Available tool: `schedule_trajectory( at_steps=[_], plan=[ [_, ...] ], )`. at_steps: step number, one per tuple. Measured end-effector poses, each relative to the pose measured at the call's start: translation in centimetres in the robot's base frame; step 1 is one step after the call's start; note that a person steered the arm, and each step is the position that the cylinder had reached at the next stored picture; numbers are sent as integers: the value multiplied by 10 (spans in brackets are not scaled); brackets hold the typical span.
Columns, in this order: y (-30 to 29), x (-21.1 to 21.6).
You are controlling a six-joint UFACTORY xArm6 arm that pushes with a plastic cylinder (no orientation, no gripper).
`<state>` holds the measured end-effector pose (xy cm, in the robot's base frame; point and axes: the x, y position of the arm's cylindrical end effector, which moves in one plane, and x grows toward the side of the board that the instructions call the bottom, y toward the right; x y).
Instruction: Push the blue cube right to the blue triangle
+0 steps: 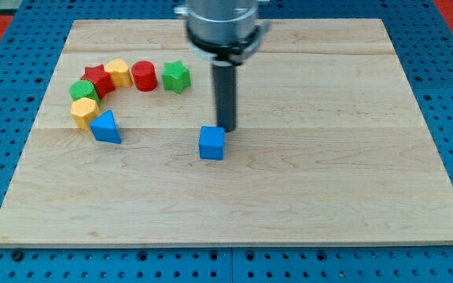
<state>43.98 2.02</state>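
Note:
The blue cube (211,143) lies a little left of the board's middle. The blue triangle (105,126) lies well to its left, near the view's left side. My tip (226,127) stands just above and slightly right of the blue cube, at or very near its top right corner.
An arc of blocks curves from the blue triangle up toward the view's top: yellow block (83,111), green block (82,90), red star (97,79), yellow block (117,73), red cylinder (144,75), green star (176,76). The wooden board (329,157) rests on a blue pegboard.

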Motion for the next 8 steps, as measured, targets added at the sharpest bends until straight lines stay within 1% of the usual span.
schedule_trajectory(
  at_steps=[1, 2, 3, 4, 5, 8],
  plan=[
    [15, 38],
    [-36, 48],
    [-82, 46],
    [-84, 43],
    [-92, 30],
    [-94, 30]
  ],
)
